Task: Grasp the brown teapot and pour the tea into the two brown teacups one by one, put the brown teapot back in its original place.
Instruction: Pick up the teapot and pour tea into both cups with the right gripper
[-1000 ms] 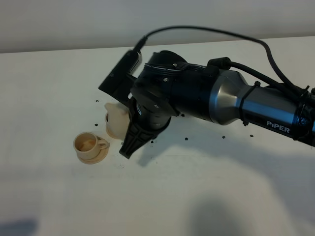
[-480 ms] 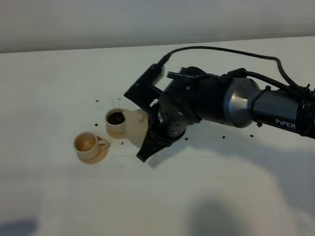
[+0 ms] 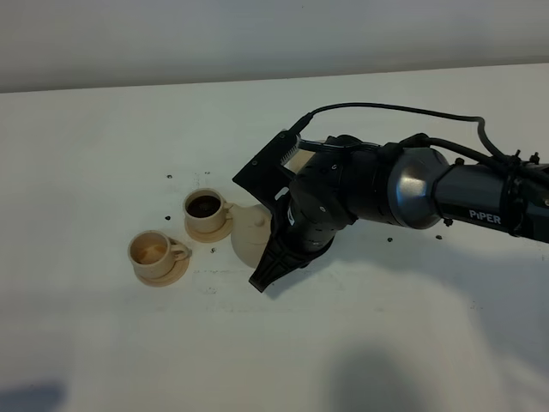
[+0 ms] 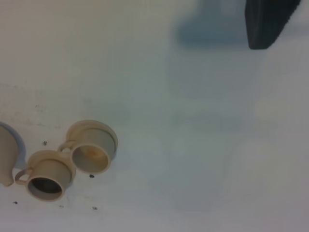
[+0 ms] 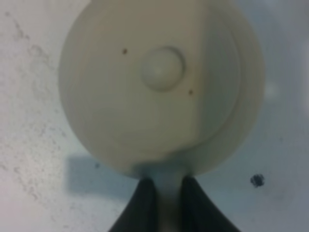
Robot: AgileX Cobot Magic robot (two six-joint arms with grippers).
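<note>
Reaching across the white table (image 3: 103, 360) from the right, the black right arm (image 3: 403, 184) holds the brown teapot (image 3: 249, 233) just beside the cups. The right gripper (image 3: 273, 262) is clamped on the pot's loop handle (image 5: 168, 180). In the right wrist view its two dark fingers (image 5: 144, 203) press the handle from either side, and the pot fills the view from above, with its round lid knob (image 5: 163, 68) near the middle. Whether the pot's base touches the table cannot be told. The dark-filled teacup (image 3: 204, 210), next to the teapot, sits on its saucer (image 3: 212, 234). The pale teacup (image 3: 154, 252) stands just beside it on its own saucer, with only a faint brown tint inside. Small dark specks (image 3: 390, 239) dot the table. Of the left gripper (image 4: 267, 21), only a blurred dark piece shows at the edge of the left wrist view, well apart from the cups. Whether its fingers are apart or together cannot be told.
</note>
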